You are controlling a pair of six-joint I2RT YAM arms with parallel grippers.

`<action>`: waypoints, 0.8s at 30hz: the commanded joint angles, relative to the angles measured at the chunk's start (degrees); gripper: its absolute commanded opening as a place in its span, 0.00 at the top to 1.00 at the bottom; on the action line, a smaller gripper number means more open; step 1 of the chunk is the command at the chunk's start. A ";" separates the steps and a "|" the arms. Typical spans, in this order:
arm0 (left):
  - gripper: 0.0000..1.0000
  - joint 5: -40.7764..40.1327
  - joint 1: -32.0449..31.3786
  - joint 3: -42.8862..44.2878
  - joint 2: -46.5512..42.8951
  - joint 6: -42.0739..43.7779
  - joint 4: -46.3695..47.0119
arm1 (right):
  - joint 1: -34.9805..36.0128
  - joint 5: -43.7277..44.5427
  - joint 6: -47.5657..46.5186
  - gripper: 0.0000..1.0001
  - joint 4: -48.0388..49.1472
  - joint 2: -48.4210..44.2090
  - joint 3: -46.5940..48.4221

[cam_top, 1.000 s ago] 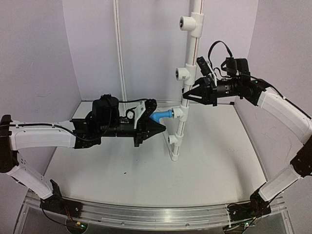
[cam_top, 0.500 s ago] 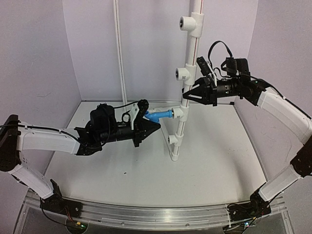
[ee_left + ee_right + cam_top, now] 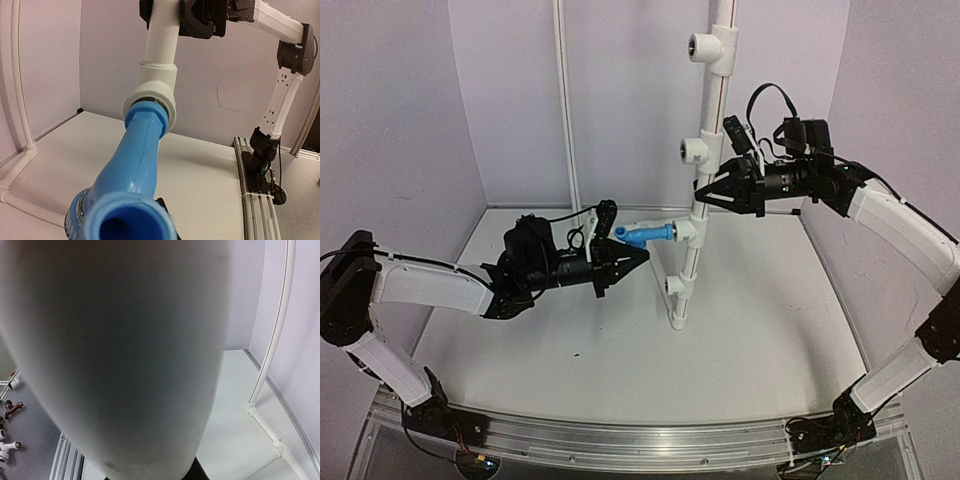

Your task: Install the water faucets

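The bright-blue tap (image 3: 645, 235) juts out leftward from a white tee fitting (image 3: 684, 230) low on the upright white pipe (image 3: 716, 100), clear of the worktop (image 3: 750, 320). Its threaded end is buried in the fitting, so none of the thread can be made out. The left tool (image 3: 632, 260) sits just below and beside the tap's free end. From above its fingers overlap into one dark wedge, and whether they touch the tap cannot be told. In the left wrist view the tap (image 3: 135, 165) fills the lower middle, its open mouth is cut off by the bottom edge, and only a dark sliver of the tool shows beside it. Whether the fingers are spread or pressed together therefore cannot be told. The right tool (image 3: 705, 190) clasps the upright pipe just above that fitting, with a dark finger on either side of it. In the right wrist view the pipe (image 3: 115, 350) is a grey blur covering most of the picture and hiding most of the tool's own fingers. A few small loose fittings (image 3: 9, 412) at the left edge are too small to identify.
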 commanded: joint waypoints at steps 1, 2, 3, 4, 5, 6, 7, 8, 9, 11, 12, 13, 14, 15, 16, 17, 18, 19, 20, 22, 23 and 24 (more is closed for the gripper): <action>1.00 -3.34 3.30 1.02 1.88 -2.35 5.80 | 0.38 -1.68 7.16 1.00 -7.41 -0.44 0.45; 1.00 -3.22 3.47 1.05 2.13 -2.71 6.15 | 0.41 -1.69 7.13 1.00 -7.41 -0.50 0.36; 1.00 -2.94 3.69 1.06 2.40 -3.06 6.74 | 0.36 -1.72 7.09 1.00 -7.41 -0.58 0.27; 1.00 -2.73 3.86 1.17 2.65 -3.35 7.06 | 0.40 -1.71 7.10 1.00 -7.41 -0.62 0.21; 1.00 -2.45 4.00 1.31 2.89 -3.57 7.27 | 0.39 -1.70 7.11 1.00 -7.41 -0.65 0.17; 1.00 -2.10 4.10 1.49 3.13 -3.73 7.34 | 0.34 -1.68 7.11 1.00 -7.41 -0.69 0.17; 1.00 -1.75 4.14 1.55 3.35 -3.93 7.39 | 0.31 -1.69 7.11 1.00 -7.41 -0.75 0.17; 1.00 -1.79 4.14 1.54 3.57 -4.33 7.62 | 0.35 -1.68 7.11 1.00 -7.41 -0.77 0.13; 1.00 -1.82 4.14 1.40 3.84 -4.83 8.08 | 0.38 -1.67 7.10 1.00 -7.41 -0.81 0.15; 1.00 -1.97 4.16 0.73 4.19 -5.87 9.77 | 0.39 -1.70 7.11 1.00 -7.41 -0.88 0.13; 1.00 -2.20 4.25 0.36 4.24 -6.40 10.46 | 0.37 -1.75 7.13 1.00 -7.41 -0.96 0.07; 1.00 -2.47 4.44 0.13 4.24 -6.79 11.12 | 0.36 -1.77 7.19 1.00 -7.41 -1.03 0.00; 1.00 -2.69 4.63 -0.10 4.18 -7.10 11.64 | 0.36 -1.77 7.19 1.00 -7.40 -1.07 -0.05; 1.00 -2.85 4.80 -0.34 4.14 -7.50 12.17 | 0.40 -1.77 7.20 1.00 -7.39 -1.11 -0.11; 1.00 -2.77 5.04 -0.57 4.06 -7.92 12.61 | 0.41 -1.75 7.20 1.00 -7.41 -1.12 -0.08; 1.00 -2.49 5.16 -0.70 4.04 -8.08 12.68 | 0.37 -1.76 7.23 1.00 -7.41 -1.18 -0.05; 1.00 -2.08 5.19 -0.81 3.94 -8.04 12.42 | 0.31 -1.77 7.27 1.00 -7.41 -1.21 0.00; 1.00 -1.30 5.19 -0.85 3.86 -8.25 12.13 | 0.31 -1.72 7.28 1.00 -7.41 -1.24 0.03; 1.00 -0.73 5.20 -1.06 3.77 -8.49 12.14 | 0.33 -1.69 7.28 1.00 -7.41 -1.27 0.07; 1.00 -0.66 5.20 -2.29 3.56 -9.33 13.43 | 0.31 -1.66 7.28 1.00 -7.41 -1.30 0.12; 1.00 -0.97 5.20 -2.85 3.34 -9.60 13.99 | 0.35 -1.68 7.28 1.00 -7.41 -1.30 0.07; 1.00 -1.43 5.20 -3.14 3.14 -9.59 13.84 | 0.31 -1.61 7.28 1.00 -7.41 -1.28 -0.02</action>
